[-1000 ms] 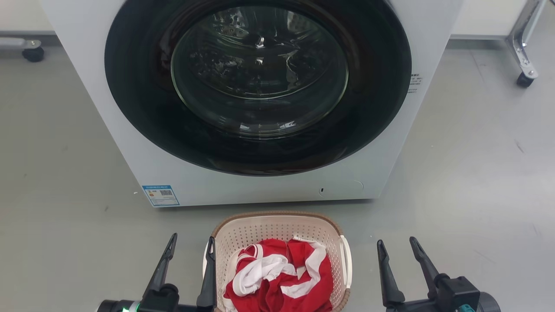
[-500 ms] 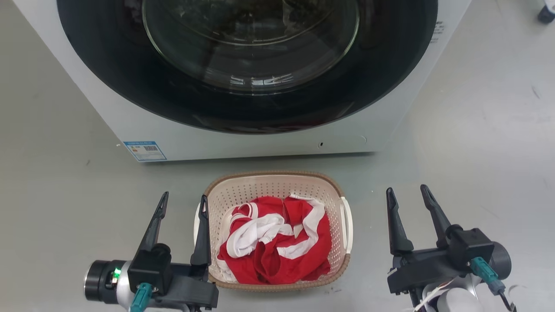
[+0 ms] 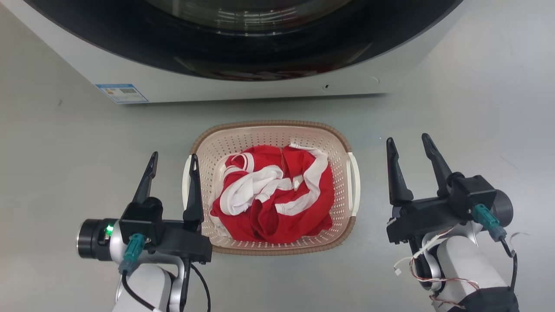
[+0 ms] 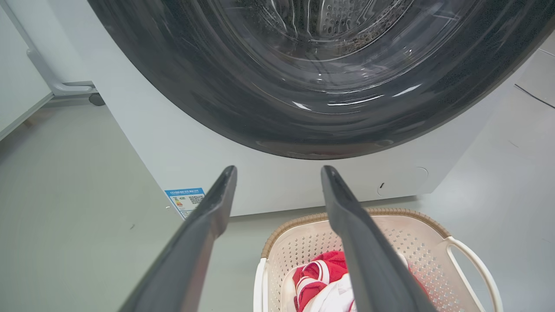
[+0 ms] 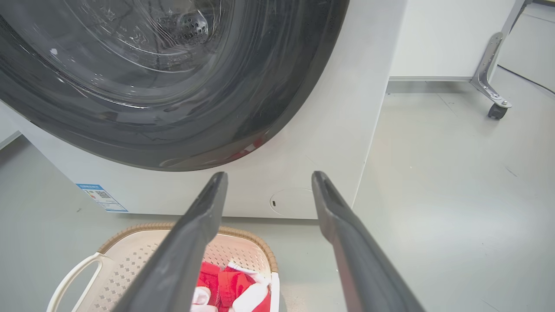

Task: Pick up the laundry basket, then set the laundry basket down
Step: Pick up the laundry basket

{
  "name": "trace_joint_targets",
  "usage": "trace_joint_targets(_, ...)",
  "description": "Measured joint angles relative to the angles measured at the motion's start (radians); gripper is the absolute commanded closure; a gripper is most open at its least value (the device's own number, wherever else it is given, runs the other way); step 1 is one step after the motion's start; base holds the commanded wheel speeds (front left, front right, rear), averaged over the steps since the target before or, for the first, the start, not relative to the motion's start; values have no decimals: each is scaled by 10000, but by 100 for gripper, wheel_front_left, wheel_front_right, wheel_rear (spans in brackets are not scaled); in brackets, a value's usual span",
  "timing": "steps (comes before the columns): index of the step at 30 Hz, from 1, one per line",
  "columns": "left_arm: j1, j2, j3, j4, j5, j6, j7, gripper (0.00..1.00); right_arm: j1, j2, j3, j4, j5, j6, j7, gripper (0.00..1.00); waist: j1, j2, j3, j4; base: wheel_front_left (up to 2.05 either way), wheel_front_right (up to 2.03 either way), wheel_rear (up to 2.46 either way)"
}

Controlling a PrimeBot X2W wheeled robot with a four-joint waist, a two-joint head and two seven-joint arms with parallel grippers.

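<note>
The cream perforated laundry basket (image 3: 271, 130) with a brown woven rim stands on the grey floor in front of the washing machine, holding red and white clothing (image 3: 273, 195). My left gripper (image 3: 172, 161) is open just left of the basket, its inner finger over the white left handle (image 3: 186, 173). To the basket's right my right gripper (image 3: 407, 144) is open, a short way off the right handle (image 3: 355, 182). The left wrist view has the basket (image 4: 416, 234) at the lower right; the right wrist view has the basket (image 5: 130, 255) at the lower left.
The white washing machine (image 3: 243, 89) with its dark round door stands right behind the basket. A blue label (image 3: 121, 93) sits on its lower left corner. A caster leg (image 5: 494, 99) stands at the far right, another (image 4: 73, 89) at the far left.
The head camera has tilted down, so the basket and washer sit higher in the picture and more of both arms shows. Both grippers stay open on either side of the basket.
</note>
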Motion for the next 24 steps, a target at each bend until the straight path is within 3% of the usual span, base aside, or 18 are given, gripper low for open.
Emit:
trace_joint_targets(15,-2170,-59,-36,1597,-291,0,-27,0,-2361,-4,-29,1768,-13,140,-2,0,0,0,2364,83,0,0,0)
trace_joint_targets(24,-2700,-73,-217,2886,-485,0,-29,0,-2957,2,107,3072,21,217,-2,0,-1,0,3185,198,0,0,0)
